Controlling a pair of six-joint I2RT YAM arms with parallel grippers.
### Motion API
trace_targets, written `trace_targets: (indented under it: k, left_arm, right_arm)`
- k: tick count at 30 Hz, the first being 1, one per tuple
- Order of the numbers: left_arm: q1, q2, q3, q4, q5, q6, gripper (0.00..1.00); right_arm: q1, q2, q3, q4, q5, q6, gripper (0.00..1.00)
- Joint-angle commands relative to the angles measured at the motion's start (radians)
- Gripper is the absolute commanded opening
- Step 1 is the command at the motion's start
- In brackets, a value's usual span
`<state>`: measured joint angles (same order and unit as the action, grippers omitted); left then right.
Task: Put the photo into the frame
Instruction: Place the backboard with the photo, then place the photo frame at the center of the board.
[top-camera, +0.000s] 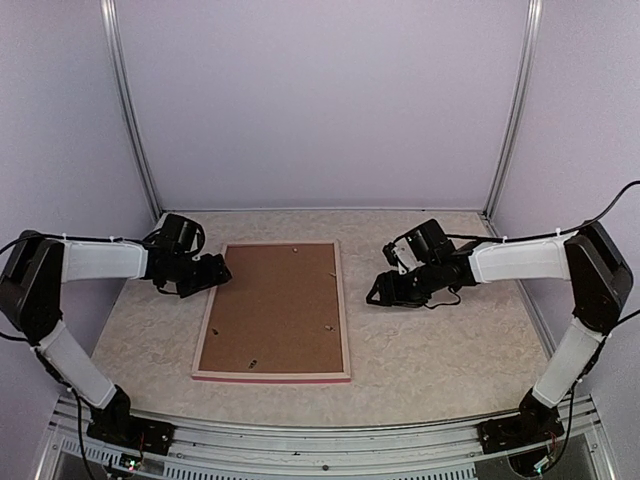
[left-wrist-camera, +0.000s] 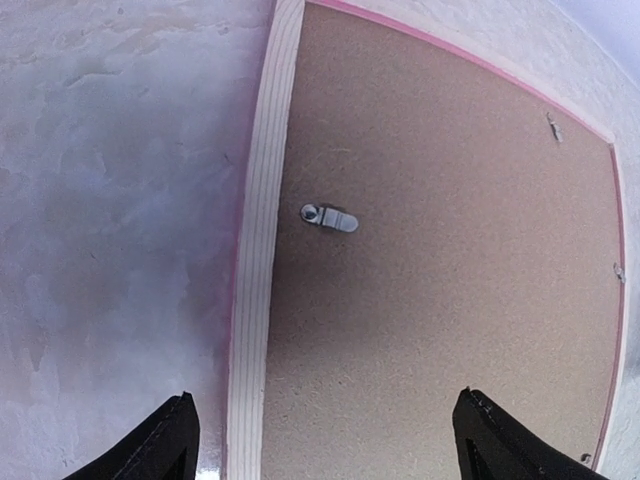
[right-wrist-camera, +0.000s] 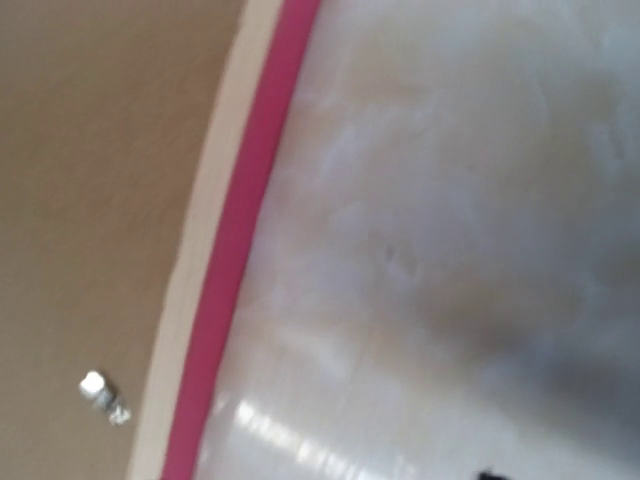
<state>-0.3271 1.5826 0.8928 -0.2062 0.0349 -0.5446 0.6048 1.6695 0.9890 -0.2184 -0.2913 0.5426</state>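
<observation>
So the frame (top-camera: 270, 377) is lying flat, back side up, in the middle of the table (top-camera: 440, 350), with the brown backing board (top-camera: 272, 305) sitting inside it. The photo I can't find in any view. Could be under the board, can't say.

Left gripper (top-camera: 222, 272) hangs over the frame's far-left corner. In its wrist view the fingers (left-wrist-camera: 160, 445) are spread wide either side of the left rail with nothing between them, so it's open and empty. Right gripper (top-camera: 375, 292) sits off the frame's right side, clearly apart from it. Its jaws are open, though its own camera is blurry and barely shows them.

Handling guess: the frame looks thin, light and rigid, and lying this flat there's no gap to get a finger under. I'd pinch a rail at an outer edge or corner. The board looks stiff but thin, and is probably held by the little metal turn clips (left-wrist-camera: 330, 217). The frame's front and any glass are hidden underneath
</observation>
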Motion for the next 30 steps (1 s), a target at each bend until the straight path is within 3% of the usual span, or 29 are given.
trace_targets:
  k: [1, 10, 17, 22, 30]
  left_arm:
    - [0.0, 0.06, 0.023, 0.041, -0.013, 0.02, 0.89]
    - [-0.001, 0.109, -0.016, 0.119, 0.103, 0.021, 0.89]
    - [-0.055, 0.118, -0.052, 0.183, 0.19, 0.003, 0.87]
    - [-0.13, 0.113, -0.072, 0.22, 0.201, -0.035, 0.86]
    - [-0.283, 0.123, -0.07, 0.261, 0.173, -0.098, 0.86]
  right_arm:
    - [0.016, 0.091, 0.078, 0.06, 0.044, -0.005, 0.7]
    - [0.074, 0.285, 0.219, 0.085, 0.017, 0.007, 0.71]
    - [0.089, 0.346, 0.252, 0.12, -0.022, 0.03, 0.69]
    - [0.092, 0.3, 0.18, 0.137, -0.012, 0.045, 0.67]
    - [0.112, 0.089, -0.041, 0.139, 0.041, 0.086, 0.66]
